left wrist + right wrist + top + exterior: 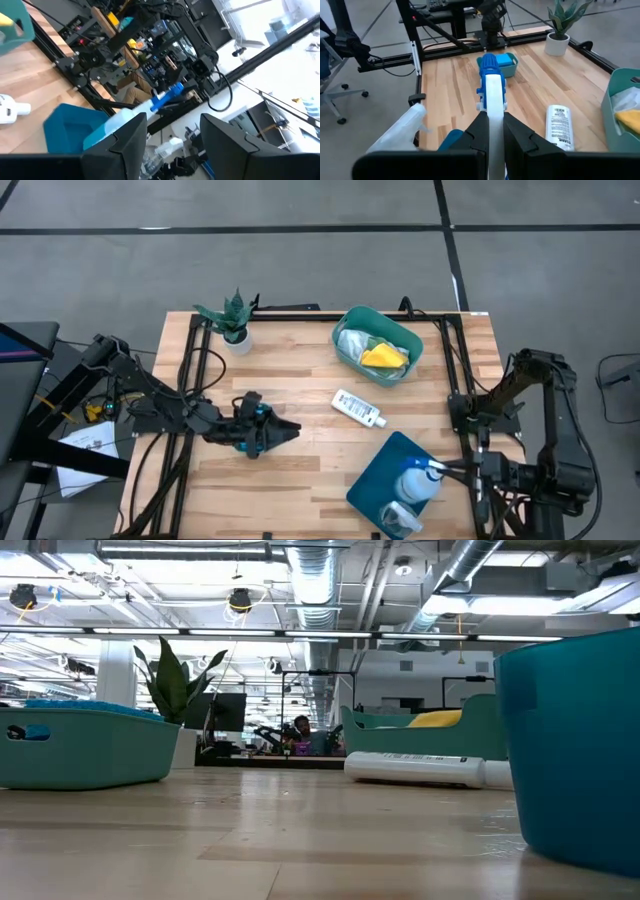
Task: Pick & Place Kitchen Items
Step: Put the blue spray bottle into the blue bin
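Well apart from the teal tub (pixel 390 323), toward the table's near right corner: right gripper (pixel 452 470) closed narrow on the head of the pale-blue spray bottle (pixel 415 485). Resting over a blue container (pixel 372 470) there. Between the tub and that container, touching neither: small white bottle (pixel 358 408), lying flat. Inside the tub: yellow cloth (pixel 385 358) beside a pale one. Far to the left of the tub, high above the wood: left gripper (pixel 290 430), fingers parted, with nothing seen between them.
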`<state>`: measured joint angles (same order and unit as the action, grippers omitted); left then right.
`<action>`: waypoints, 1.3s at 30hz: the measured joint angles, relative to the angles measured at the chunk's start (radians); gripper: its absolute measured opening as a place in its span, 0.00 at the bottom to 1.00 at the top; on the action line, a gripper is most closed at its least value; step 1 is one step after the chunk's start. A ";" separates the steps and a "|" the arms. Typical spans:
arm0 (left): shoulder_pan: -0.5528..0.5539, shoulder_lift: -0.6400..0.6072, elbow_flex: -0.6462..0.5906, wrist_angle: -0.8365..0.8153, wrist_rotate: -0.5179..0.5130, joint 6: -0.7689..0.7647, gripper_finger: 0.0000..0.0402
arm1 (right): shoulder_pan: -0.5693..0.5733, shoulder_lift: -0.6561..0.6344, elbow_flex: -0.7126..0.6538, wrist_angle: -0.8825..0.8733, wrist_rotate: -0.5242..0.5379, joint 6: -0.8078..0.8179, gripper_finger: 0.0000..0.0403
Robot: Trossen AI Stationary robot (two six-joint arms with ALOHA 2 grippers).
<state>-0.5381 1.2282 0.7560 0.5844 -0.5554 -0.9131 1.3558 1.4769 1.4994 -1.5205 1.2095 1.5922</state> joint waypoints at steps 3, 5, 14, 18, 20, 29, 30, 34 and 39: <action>0.000 0.000 0.000 0.000 0.013 0.000 0.45 | -0.012 0.000 0.000 0.004 0.001 -0.003 0.05; 0.000 0.000 0.000 0.000 0.013 0.000 0.45 | -0.018 0.000 0.000 0.009 0.001 -0.006 0.05; 0.000 0.000 0.000 -0.001 0.041 0.001 0.45 | -0.017 0.000 0.000 0.023 -0.003 -0.007 0.05; 0.000 0.000 0.000 -0.001 0.040 0.015 0.45 | -0.018 0.000 0.000 0.074 -0.005 -0.087 0.05; 0.000 0.000 0.000 0.000 0.041 0.017 0.45 | -0.023 0.001 0.000 0.083 -0.007 -0.104 0.05; 0.000 0.000 0.000 -0.001 0.041 0.018 0.45 | -0.030 0.001 0.000 0.089 -0.032 -0.130 0.06; 0.000 0.000 0.000 -0.001 0.041 0.018 0.45 | -0.030 0.001 0.000 0.090 -0.034 -0.131 0.08; 0.000 0.000 0.000 0.000 0.041 0.019 0.45 | -0.030 -0.001 0.004 0.094 -0.014 -0.128 0.21; 0.000 0.000 -0.001 0.000 0.041 0.018 0.45 | -0.030 0.000 0.003 0.096 -0.014 -0.126 0.31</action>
<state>-0.5381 1.2278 0.7555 0.5841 -0.5144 -0.8946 1.3258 1.4765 1.5021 -1.4246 1.1950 1.4658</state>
